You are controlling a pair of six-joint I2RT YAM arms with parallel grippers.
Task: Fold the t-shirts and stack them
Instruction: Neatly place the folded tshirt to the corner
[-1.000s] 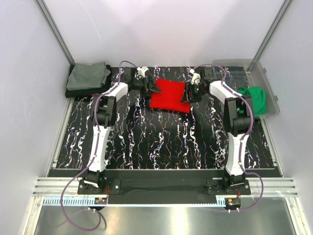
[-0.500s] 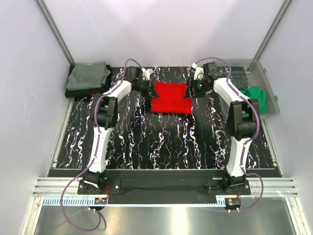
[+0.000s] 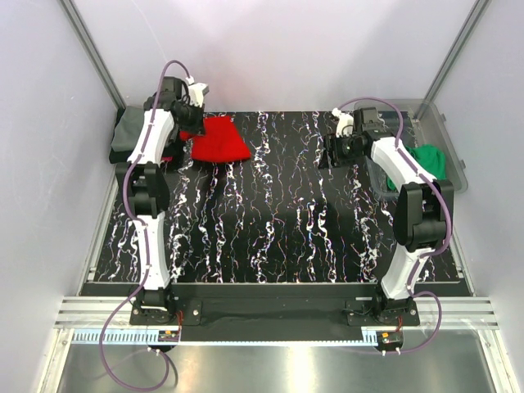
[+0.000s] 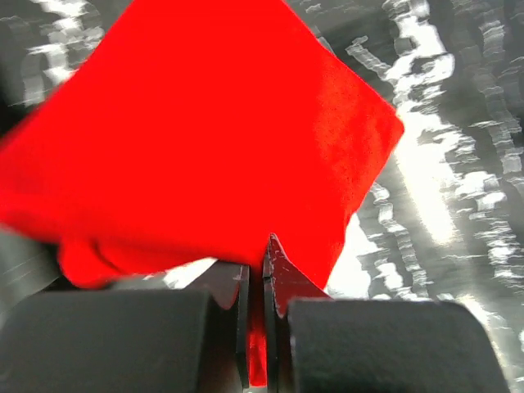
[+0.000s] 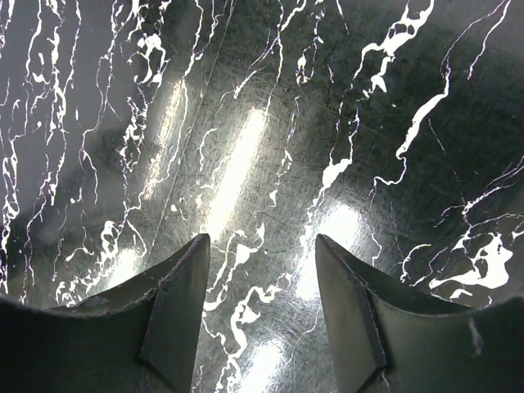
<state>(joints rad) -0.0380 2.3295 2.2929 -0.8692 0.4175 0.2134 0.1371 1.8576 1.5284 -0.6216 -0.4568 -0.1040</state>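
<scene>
Your left fingers (image 4: pixel 282 288) are clamped on the red shirt (image 4: pixel 205 139) by one edge (right fingers (image 5: pixel 176 303) gape, empty); a fast swing could spill its folds short of the stack (image 3: pixel 127 135).

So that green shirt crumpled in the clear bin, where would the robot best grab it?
Probably a raised fold on top of the green shirt, coming straight down from above. It lies in a loose heap inside the clear bin, whose walls block a sideways approach. The right end effector, open and nearest, seems the natural one.
</scene>
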